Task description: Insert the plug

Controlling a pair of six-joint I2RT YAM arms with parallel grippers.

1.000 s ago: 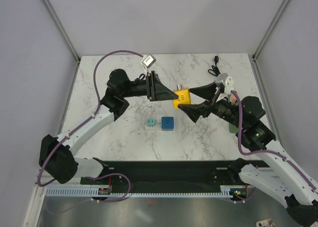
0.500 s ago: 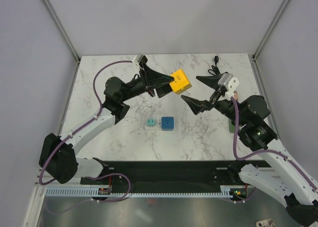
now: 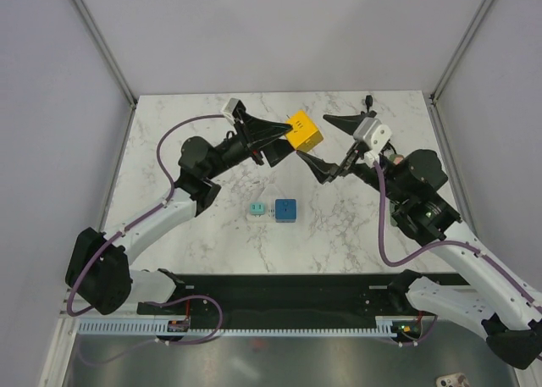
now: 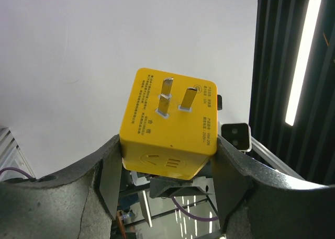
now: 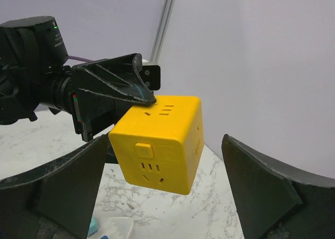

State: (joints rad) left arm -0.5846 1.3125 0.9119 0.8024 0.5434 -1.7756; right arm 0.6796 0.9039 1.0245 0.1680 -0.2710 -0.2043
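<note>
Two-arm rig with the yellow cube plug (image 3: 302,131) as reference. The plug is held in the air above the marble worktop (image 3: 339,226), tilted so that one corner points down. The left hand (image 3: 290,140) reaches the plug from its left and pinches it, one finger pressed flat on each of two opposite faces. In the left wrist view two flat metal pins and printed lettering show on the plug face (image 4: 167,126) turned toward that hand. The right hand (image 3: 313,137) stands to the right of the plug, spread wide. In the right wrist view its two fingers (image 5: 68,181) flank the plug with a clear gap only on the right, touching nothing, and the plug faces (image 5: 159,142) turned toward it carry socket slots and a small square button. On the worktop, nearer the arm bases than the plug and well apart from it, lie a blue block (image 3: 285,210) and, further to the plug's left, a small teal piece (image 3: 254,209). A black cable (image 3: 367,107) lies beyond the plug, to its right.
</note>
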